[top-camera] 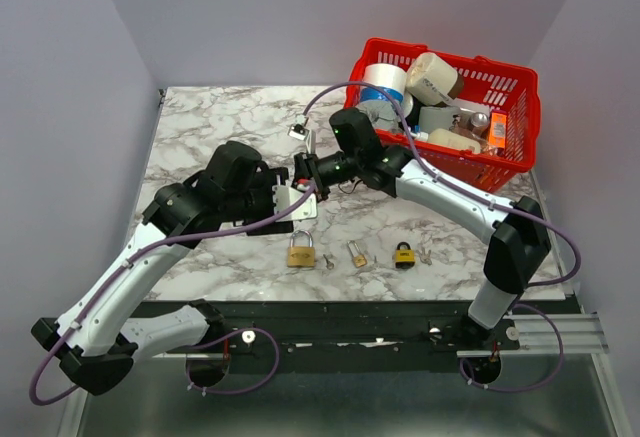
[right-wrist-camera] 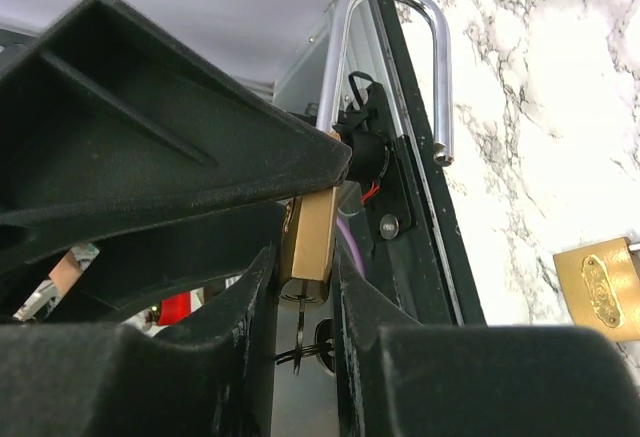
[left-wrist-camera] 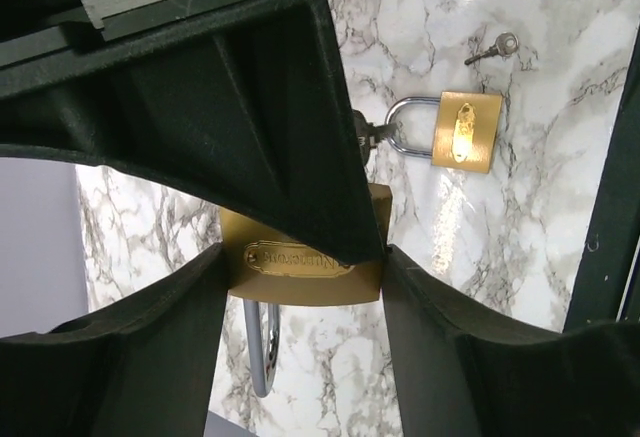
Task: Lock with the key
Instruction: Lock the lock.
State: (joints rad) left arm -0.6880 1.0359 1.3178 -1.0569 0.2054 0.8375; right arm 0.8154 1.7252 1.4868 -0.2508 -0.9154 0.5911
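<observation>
Above a marble-patterned table [top-camera: 200, 137], two robot arms meet over a single brass padlock [left-wrist-camera: 300, 275], held in the air between them. The left gripper [left-wrist-camera: 305, 257] is opening at the narrow sides of the lock's body, with the shackle [left-wrist-camera: 262, 342] pointing back toward that wrist's camera. The right gripper [right-wrist-camera: 305, 257] is closed on the same body from the opposite end, its fingers [right-wrist-camera: 240, 307] pressed against the flat faces. What looks like a key [right-wrist-camera: 300, 317] juts from the lock's base between them. Seen from the right wrist, the shackle stands open, one leg ending free in the air. On the table lie a second brass padlock [top-camera: 301, 250], a smaller brass one [top-camera: 357, 254] and a black-and-yellow one [top-camera: 404, 254], with loose keys [top-camera: 328, 260] beside them. A red basket [top-camera: 524, 122] of assorted items sits at the far right corner.
</observation>
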